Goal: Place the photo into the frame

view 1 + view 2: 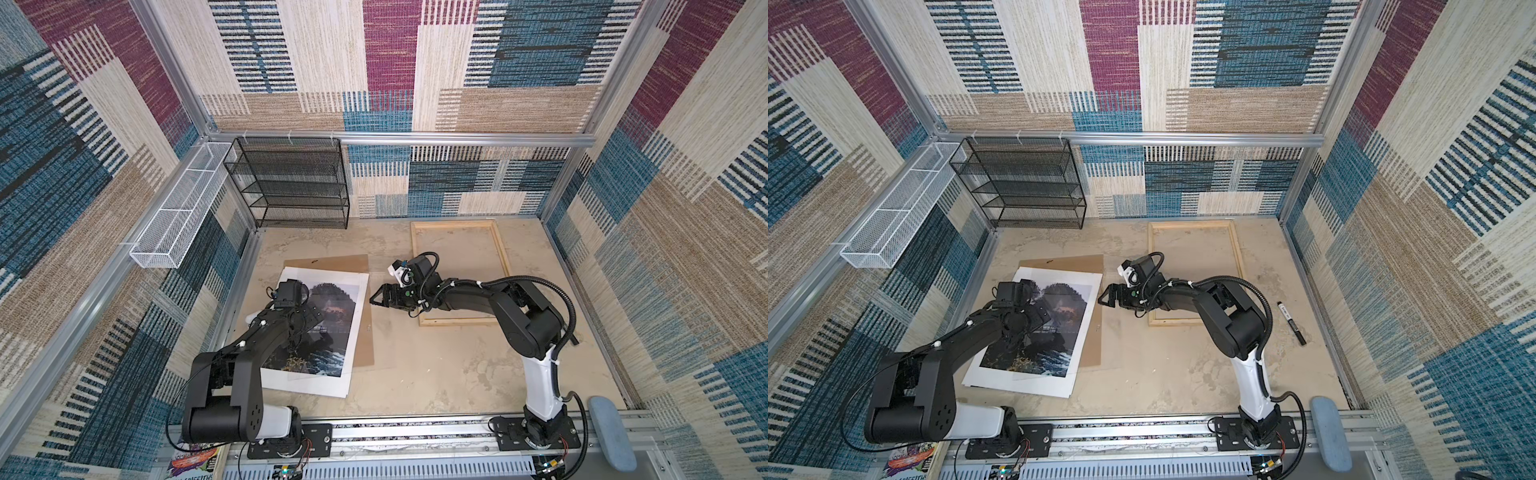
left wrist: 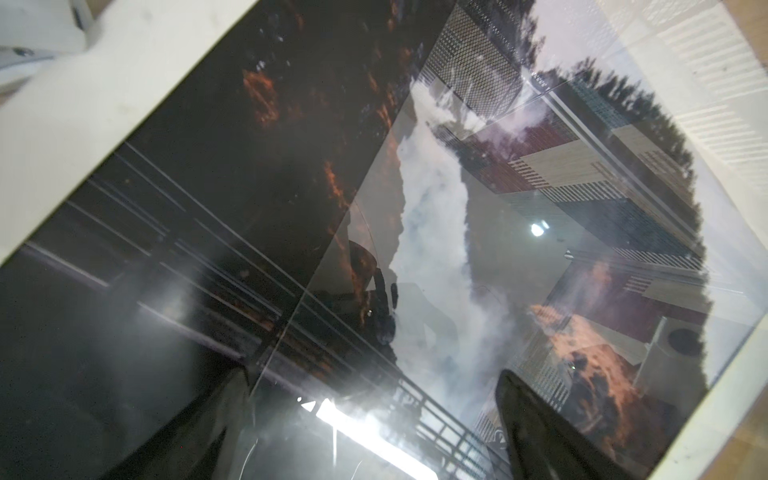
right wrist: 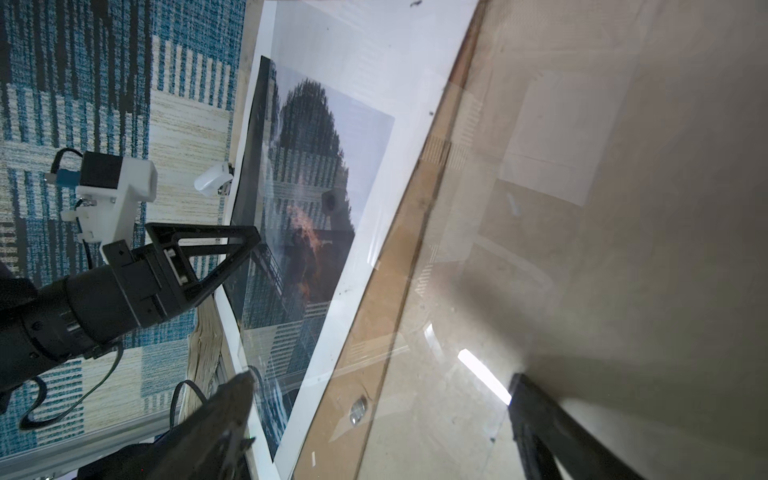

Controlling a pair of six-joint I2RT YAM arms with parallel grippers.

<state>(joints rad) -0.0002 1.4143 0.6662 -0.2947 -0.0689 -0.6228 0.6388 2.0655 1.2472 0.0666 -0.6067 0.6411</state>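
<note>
Left on the worktop [image 1: 436, 365]: photo [image 1: 332, 324], flat portrait print, dark cliffs, white smoke, blue foam, white border. Left pincer [image 2: 374, 386] and right pincer [image 3: 382, 378] gape wide, empty.

Bare bench [image 1: 436, 374] free beside right tool [image 1: 374, 300]; ahead of it, left arm [image 1: 257, 336] low over photo [image 1: 332, 328]; frame [image 1: 453, 225] behind, under right arm [image 1: 469, 291].

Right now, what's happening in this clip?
Nothing is gripped yet. The left claw is open over the photo, which lies on a brown board on the left of the table. The right claw, also open and empty, reaches in from over the frame toward the photo's right edge. The frame lies flat at the back right, with nothing in it yet.
</note>
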